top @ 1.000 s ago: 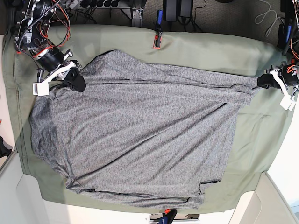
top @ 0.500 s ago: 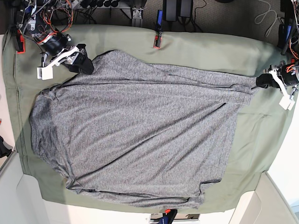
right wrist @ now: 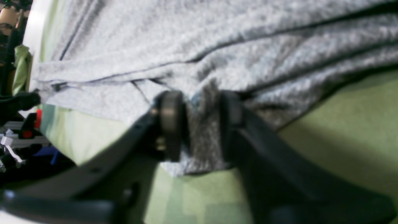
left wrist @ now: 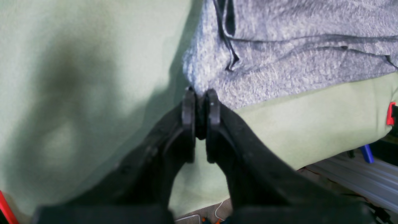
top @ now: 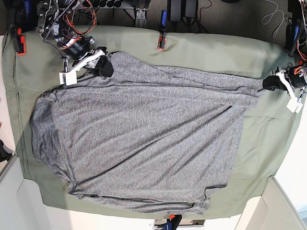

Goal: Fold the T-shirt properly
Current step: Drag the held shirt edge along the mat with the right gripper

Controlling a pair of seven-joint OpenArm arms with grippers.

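Note:
The heathered grey T-shirt [top: 144, 139] lies spread and creased on the olive-green cloth [top: 216, 48]. At the shirt's far right tip, my left gripper [top: 265, 84] is shut on it. In the left wrist view the left gripper [left wrist: 200, 99] pinches the T-shirt [left wrist: 279, 46] at its edge. My right gripper [top: 106, 68] is at the shirt's upper left edge. In the right wrist view the right gripper [right wrist: 202, 124] has its jaws apart, with a fold of the T-shirt [right wrist: 217, 46] between the pads [right wrist: 171, 124].
Red clamps [top: 160, 42] [top: 19, 36] hold the green cloth at its back edge, and another clamp [top: 170, 221] sits at the front. Cables and arm bases crowd the back. White bins [top: 268, 211] stand at the front corners.
My right gripper let go near the left sleeve, moved up and right along the shirt's top edge, and now straddles a new fold. The left gripper has held still.

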